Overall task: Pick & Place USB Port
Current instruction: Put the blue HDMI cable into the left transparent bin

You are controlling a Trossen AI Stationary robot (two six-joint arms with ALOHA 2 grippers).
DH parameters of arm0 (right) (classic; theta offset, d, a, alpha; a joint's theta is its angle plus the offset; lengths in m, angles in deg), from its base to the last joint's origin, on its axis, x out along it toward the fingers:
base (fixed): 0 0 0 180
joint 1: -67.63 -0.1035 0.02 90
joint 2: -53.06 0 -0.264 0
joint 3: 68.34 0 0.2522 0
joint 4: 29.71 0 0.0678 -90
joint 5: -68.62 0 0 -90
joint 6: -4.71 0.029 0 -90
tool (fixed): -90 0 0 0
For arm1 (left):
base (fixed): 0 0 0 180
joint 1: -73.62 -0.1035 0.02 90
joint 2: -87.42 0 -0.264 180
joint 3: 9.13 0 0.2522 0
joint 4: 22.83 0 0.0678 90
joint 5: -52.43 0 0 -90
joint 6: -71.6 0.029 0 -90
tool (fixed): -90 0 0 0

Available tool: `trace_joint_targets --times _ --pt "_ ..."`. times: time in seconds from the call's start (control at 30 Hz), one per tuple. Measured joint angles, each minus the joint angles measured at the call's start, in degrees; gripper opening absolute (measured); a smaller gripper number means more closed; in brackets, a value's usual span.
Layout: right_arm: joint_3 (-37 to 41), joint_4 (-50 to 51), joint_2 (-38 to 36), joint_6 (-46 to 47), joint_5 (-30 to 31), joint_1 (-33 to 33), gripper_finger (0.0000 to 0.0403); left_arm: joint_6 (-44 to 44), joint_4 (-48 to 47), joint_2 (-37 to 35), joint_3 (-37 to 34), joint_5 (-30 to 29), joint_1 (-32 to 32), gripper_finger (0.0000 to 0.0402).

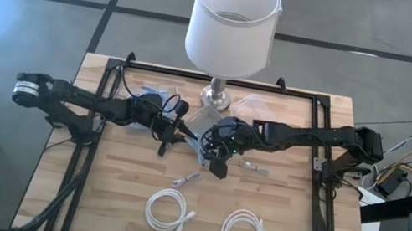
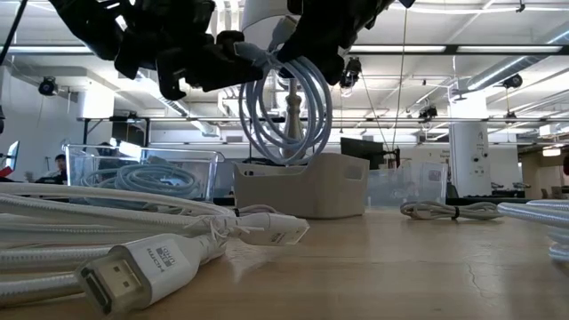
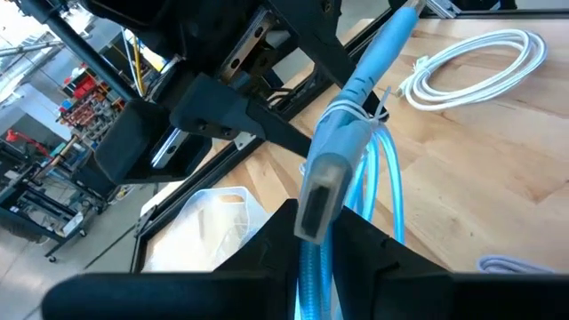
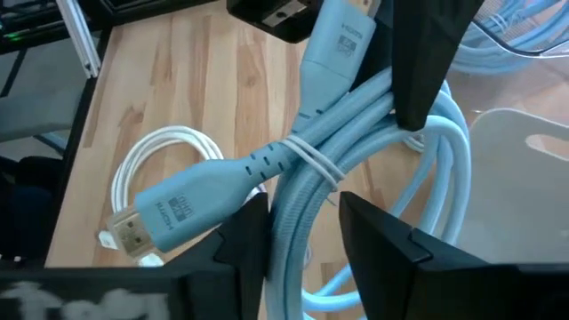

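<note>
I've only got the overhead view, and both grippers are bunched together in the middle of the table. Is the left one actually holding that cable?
Observer: Yes. The left wrist view shows the left gripper shut on the blue cable, just below one of its plugs.
Operator: And the right one?
Observer: The right gripper is open. Its fingers stand on either side of the tied bundle, with a gap showing beside it.
Operator: Is the coil off the table?
Observer: Yes. In the low view it hangs in the air, clear of the wooden table.
</note>
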Motion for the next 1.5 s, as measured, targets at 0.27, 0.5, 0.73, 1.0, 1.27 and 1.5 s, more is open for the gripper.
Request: trace_joint_targets --times 0.27,0.5,0.73,1.0,1.27,1.5 --pt "-0.19 1.37 -0.04 0.07 0.43 0.04 0.0159 -0.20 -0.35 -1.21 0.00 -0.26 0.11 0.0049" --pt "-0.63 2.24 -0.04 -1.56 1.72 0.04 0.0161 -1.08 -0.75 -2.06 0.00 -1.13 0.15 0.0048" --pt "-2.78 5.81 -0.14 -2.77 2.32 0.08 0.0153 -1.13 -2.91 -4.19 0.00 -4.00 0.35 0.0048" --pt "-5.88 16.42 -0.68 -2.30 11.53 -0.02 0.0159 -1.37 -6.75 -8.34 0.00 -7.00 0.27 0.0047" --pt "-7.08 20.29 -1.68 -2.30 16.19 0.02 0.0164 -4.87 -13.42 -11.86 0.02 -15.05 0.33 0.0047" --pt "-7.04 20.41 -1.66 -2.61 16.30 0.02 0.0166 -9.03 -14.88 -15.83 0.02 -24.05 0.38 0.0047"
